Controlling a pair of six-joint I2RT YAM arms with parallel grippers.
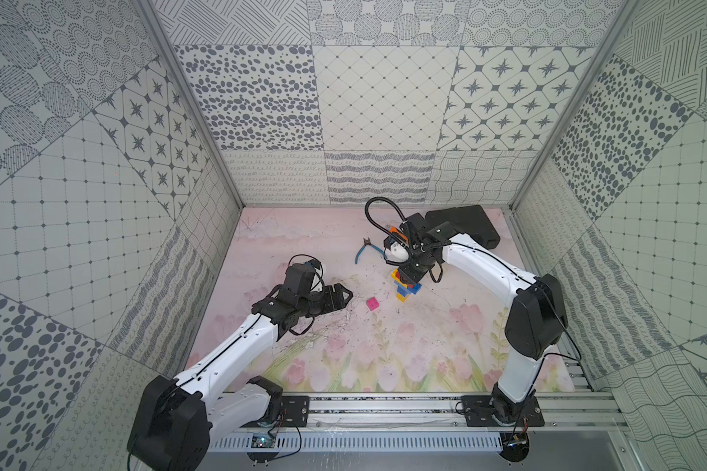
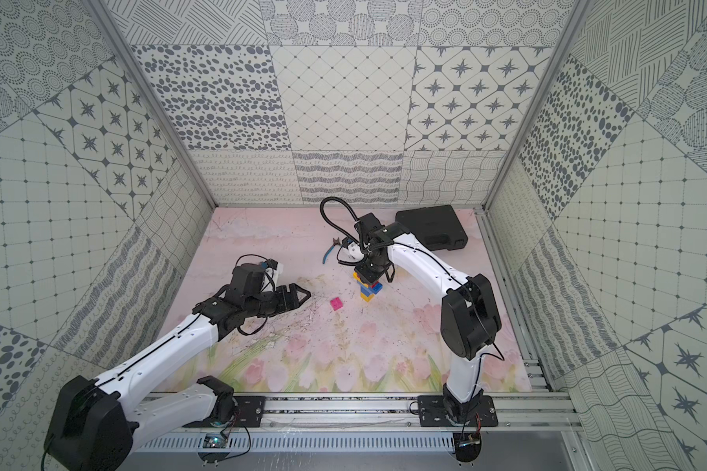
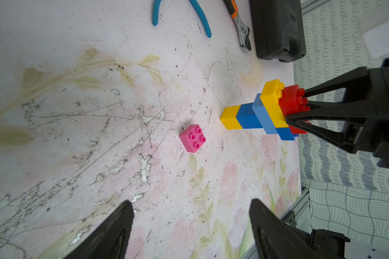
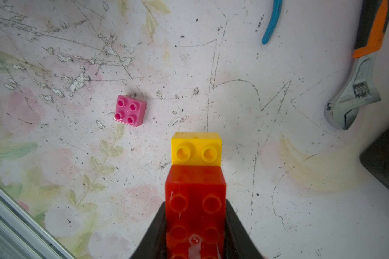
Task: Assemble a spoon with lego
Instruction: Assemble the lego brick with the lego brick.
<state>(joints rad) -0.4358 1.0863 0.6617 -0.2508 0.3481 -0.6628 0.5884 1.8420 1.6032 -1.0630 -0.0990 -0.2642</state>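
1. Right tool (image 4: 194,224) – closed on the red brick (image 4: 195,201). The right wrist view shows one black finger pressed against each long side of this brick. Beyond it, two bare studs of a yellow brick (image 4: 196,149) are exposed.

2. Spoon (image 1: 405,290) – stands upright on the desk (image 1: 303,244), right of centre, directly under the right tool. Both top views show it only as a short coloured column. The left wrist view shows its layers side-on. From the desk upward they are yellow, dark blue, light blue, then a wider yellow-and-dark-blue layer. The red brick is uppermost.

3. Left tool (image 3: 191,201) – fingers spread wide, nothing between them. It hangs low over the desk, pointed toward the spoon and well apart from it.

4. Pink brick (image 3: 192,138) – loose, studs up, flat on the desk between the left tool and the spoon, nearer the spoon. It touches neither.

5. Other items – blue-handled pliers (image 1: 364,250) and a black case (image 1: 470,226) lie at the far side of the desk. The orange-handled wrench (image 4: 355,89) shows its open steel jaw only in the wrist views. In the top views the right arm covers most of it.
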